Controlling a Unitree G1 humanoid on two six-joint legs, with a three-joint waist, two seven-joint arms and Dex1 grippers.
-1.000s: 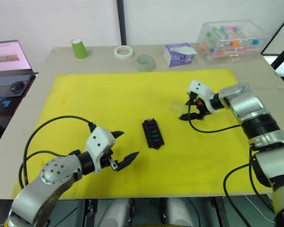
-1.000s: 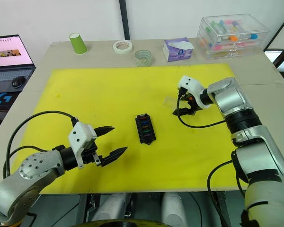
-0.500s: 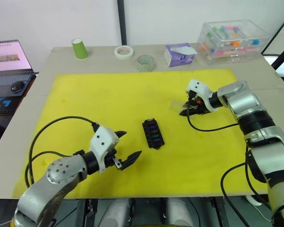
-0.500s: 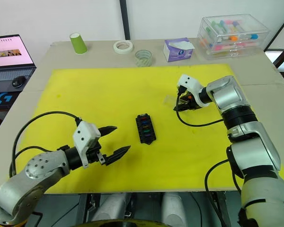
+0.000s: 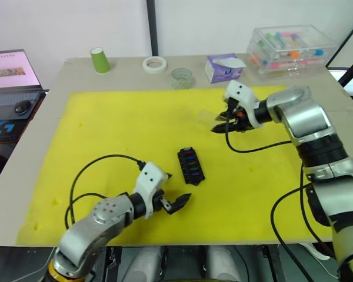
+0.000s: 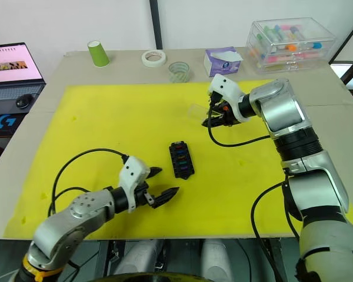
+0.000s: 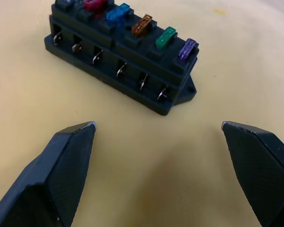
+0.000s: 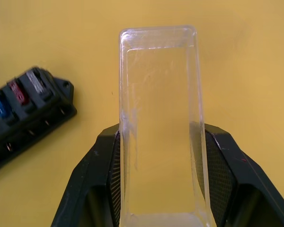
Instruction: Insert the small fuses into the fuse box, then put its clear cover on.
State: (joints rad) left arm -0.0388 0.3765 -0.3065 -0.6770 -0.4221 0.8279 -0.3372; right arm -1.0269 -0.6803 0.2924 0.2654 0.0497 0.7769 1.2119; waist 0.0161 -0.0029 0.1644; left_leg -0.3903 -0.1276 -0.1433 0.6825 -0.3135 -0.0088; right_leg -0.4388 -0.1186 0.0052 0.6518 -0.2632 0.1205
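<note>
- Left eye view, everything placed off the fuse box [image 5: 190,166]: it sits flat near the middle of the yellow mat [image 5: 106,129].
- Laptop [image 5: 12,75] and mouse [image 5: 20,107] are far out to its left, off the table [image 5: 41,132].
- Green cup [image 5: 98,60] stands up-left of it, on the bare table strip behind the mat.
- Left gripper [image 5: 174,191] is just down-left of the box, near it, not touching. Fingers spread wide, nothing between them.
- Left wrist view: box side-on between the two black fingertips [image 7: 68,156], with a gap; small fuses [image 7: 141,24] seated in a row on top, red, blue, brown, green, purple among them.
- White tape roll [image 5: 155,64] and clear tape roll [image 5: 180,77] lie behind the box, past the mat's far edge.
- Clear cover [image 5: 208,115] is up-right of the box, lifted off the mat.
- Right gripper [image 5: 222,121] is clamped on the cover; right wrist view has both pads [image 8: 217,165] pressed on the long sides.
- Tissue pack [image 5: 223,67] is behind-right.
- Clear storage box [image 5: 289,50] is at the far right back corner.
</note>
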